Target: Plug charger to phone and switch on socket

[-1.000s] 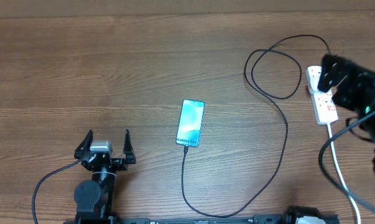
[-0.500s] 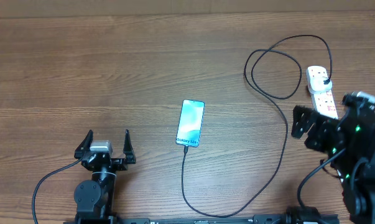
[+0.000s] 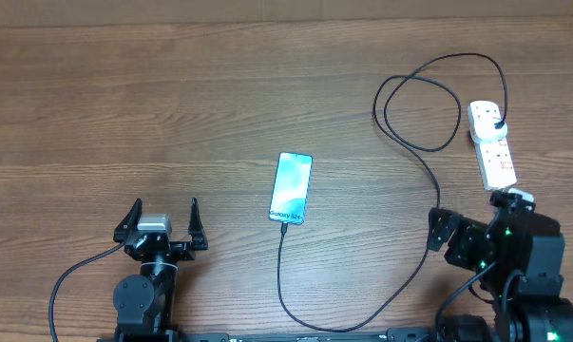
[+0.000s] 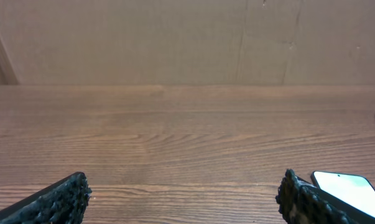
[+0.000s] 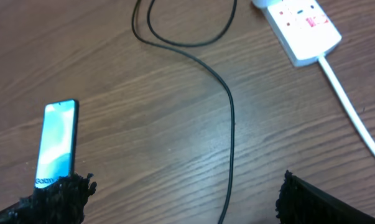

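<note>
The phone (image 3: 292,187) lies screen-up and lit at the table's middle; it also shows as the phone (image 5: 56,143) and the phone (image 4: 352,190). The charger cable (image 3: 429,204) meets the phone's near edge, curves right, loops, and ends in a black plug head (image 3: 498,123) seated in the white socket (image 3: 490,144). My right gripper (image 3: 467,223) hangs open above the cable, near the socket's front end. In the right wrist view the right gripper (image 5: 181,199) straddles the cable (image 5: 231,124), clear of it. My left gripper (image 3: 165,217) is open and empty, left of the phone.
The socket's white lead (image 5: 355,118) runs toward the near right edge, under my right arm. A cardboard wall (image 4: 187,37) closes the far side of the wooden table (image 3: 172,104). The cable's loop (image 3: 419,104) lies left of the socket.
My right arm has drawn back from over the socket toward the near edge, uncovering the strip and plug. The left arm, phone and cable have not moved.
</note>
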You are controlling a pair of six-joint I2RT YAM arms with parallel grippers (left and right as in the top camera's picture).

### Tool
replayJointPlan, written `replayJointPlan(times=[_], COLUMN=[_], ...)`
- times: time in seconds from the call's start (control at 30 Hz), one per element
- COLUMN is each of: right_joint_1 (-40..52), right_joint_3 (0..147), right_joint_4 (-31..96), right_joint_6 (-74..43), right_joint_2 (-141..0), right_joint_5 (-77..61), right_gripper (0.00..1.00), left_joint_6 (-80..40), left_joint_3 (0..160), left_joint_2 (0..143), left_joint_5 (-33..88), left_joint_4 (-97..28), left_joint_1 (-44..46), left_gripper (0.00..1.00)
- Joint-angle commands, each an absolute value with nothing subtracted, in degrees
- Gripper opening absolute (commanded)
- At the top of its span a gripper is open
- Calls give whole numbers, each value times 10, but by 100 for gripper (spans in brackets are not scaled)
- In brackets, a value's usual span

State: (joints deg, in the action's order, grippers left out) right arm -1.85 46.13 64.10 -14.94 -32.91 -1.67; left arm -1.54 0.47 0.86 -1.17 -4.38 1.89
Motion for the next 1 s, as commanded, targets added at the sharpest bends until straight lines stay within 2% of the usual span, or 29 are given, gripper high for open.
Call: replayJointPlan(times=[0.0,0.6,0.97], right_joint_1=[-16,-16,-16], right_joint_3=[441,302,296], right_joint_4=[638,600,597], right_joint_6=[-145,-145,-145], right_joint_2=[-309,-204,-208], right_joint_5=[-18,-18,-18], right_gripper=[100,100,100], left_joint_6=[-13,-13,-13], left_joint_3=[3,3,3], left_joint_2=[3,3,3], left_joint_5=[-19,-19,-19], left_joint_4=[-43,-43,-43], left_joint_1=[19,19,19], left_gripper=[100,100,100])
